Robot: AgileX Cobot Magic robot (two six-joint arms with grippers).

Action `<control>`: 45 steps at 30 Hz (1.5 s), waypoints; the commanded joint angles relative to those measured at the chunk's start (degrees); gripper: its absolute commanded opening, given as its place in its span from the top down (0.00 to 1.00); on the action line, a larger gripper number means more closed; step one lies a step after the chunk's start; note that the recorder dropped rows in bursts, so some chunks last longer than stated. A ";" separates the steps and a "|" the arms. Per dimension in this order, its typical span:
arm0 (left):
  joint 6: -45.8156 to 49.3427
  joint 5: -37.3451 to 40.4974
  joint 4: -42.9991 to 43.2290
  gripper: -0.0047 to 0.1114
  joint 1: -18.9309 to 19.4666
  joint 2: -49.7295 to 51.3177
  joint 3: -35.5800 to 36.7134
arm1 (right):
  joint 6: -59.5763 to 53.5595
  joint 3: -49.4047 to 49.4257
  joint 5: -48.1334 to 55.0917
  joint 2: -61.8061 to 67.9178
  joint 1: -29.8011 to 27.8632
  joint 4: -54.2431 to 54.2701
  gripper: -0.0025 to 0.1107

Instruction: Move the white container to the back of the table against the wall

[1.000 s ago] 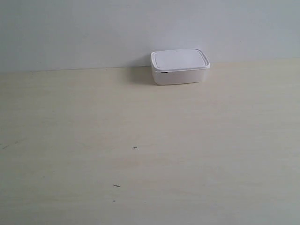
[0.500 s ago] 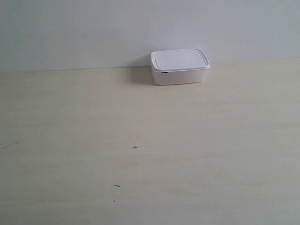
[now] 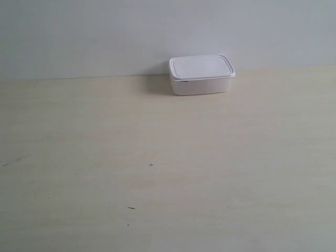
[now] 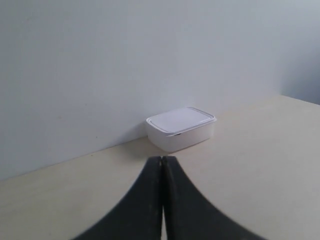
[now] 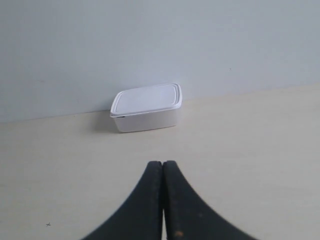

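The white container (image 3: 201, 74) stands lidded at the back of the table (image 3: 157, 157), its rear side at the foot of the wall (image 3: 105, 37). Both wrist views see it from a distance: the white container (image 4: 181, 128) ahead of my left gripper (image 4: 162, 159), and the white container (image 5: 146, 107) ahead of my right gripper (image 5: 162, 163). Each gripper is shut with its black fingers pressed together and nothing between them. Both hang well short of the box, apart from it. Neither arm shows in the exterior view.
A few tiny dark specks (image 3: 151, 165) mark the pale table surface near the front. The wall runs along the whole back edge. Nothing else stands on the table in these views.
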 commanded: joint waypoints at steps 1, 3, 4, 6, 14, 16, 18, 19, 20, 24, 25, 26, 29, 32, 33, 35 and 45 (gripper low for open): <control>-0.16 -0.31 0.30 0.96 0.04 -1.08 2.78 | -0.54 0.11 -0.05 -2.92 -0.17 0.02 0.98; -0.16 -0.31 0.30 0.96 0.04 -2.35 4.64 | -0.54 0.11 -0.05 -4.52 -0.17 0.02 0.98; -0.16 -0.31 0.40 0.96 0.04 -2.90 5.64 | -0.54 0.11 -0.05 -5.08 -0.17 0.02 0.98; -0.16 -0.07 1.19 0.96 0.04 -3.99 7.57 | -0.54 0.11 -0.05 -6.23 -0.33 0.02 0.98; -0.16 6.80 3.36 0.96 9.57 -4.45 8.92 | -0.54 0.11 -0.05 -6.96 -8.47 -1.27 0.98; -0.16 6.80 3.96 0.96 15.26 -4.66 8.92 | -0.54 0.34 -0.05 -7.21 -10.94 -1.27 0.98; -0.16 6.80 7.43 0.96 21.03 -6.09 9.04 | -0.54 2.74 -1.37 -8.74 -11.55 -1.27 0.98; -0.16 6.80 9.27 0.96 24.53 -7.33 9.61 | -0.54 5.84 -1.62 -10.48 -11.55 -1.27 0.98; -0.16 6.80 9.55 0.96 25.98 -7.96 9.89 | -0.54 7.35 -1.62 -11.20 -11.55 -1.27 0.98; -0.16 6.80 9.63 0.96 31.09 -11.31 10.85 | -0.54 12.80 -1.89 -14.33 -11.55 -1.36 0.98; -0.16 6.80 9.63 0.96 31.42 -11.71 10.85 | -0.54 13.39 -1.87 -14.43 -11.55 -1.15 0.98; -0.16 7.28 9.63 0.96 31.42 -11.86 10.85 | -0.54 14.01 -1.87 -14.43 -11.55 -0.90 0.98; -0.16 7.69 9.63 0.96 31.42 -11.86 10.85 | -0.54 14.17 -1.16 -14.43 -11.55 -0.90 0.98; -0.16 7.69 9.63 0.96 31.42 -11.86 10.85 | -0.54 14.17 -1.02 -14.43 -11.55 -0.90 0.98; -0.16 7.69 9.63 0.96 31.42 -11.97 10.85 | -0.54 14.17 -1.02 -14.43 -11.55 -0.90 0.98; -0.16 8.36 9.63 0.96 31.42 -12.52 10.85 | -0.54 14.64 -1.03 -14.43 -11.55 -1.02 0.98; -0.16 9.07 9.63 0.96 31.42 -13.01 10.85 | -0.54 20.49 -11.68 -14.43 -11.55 -7.30 0.98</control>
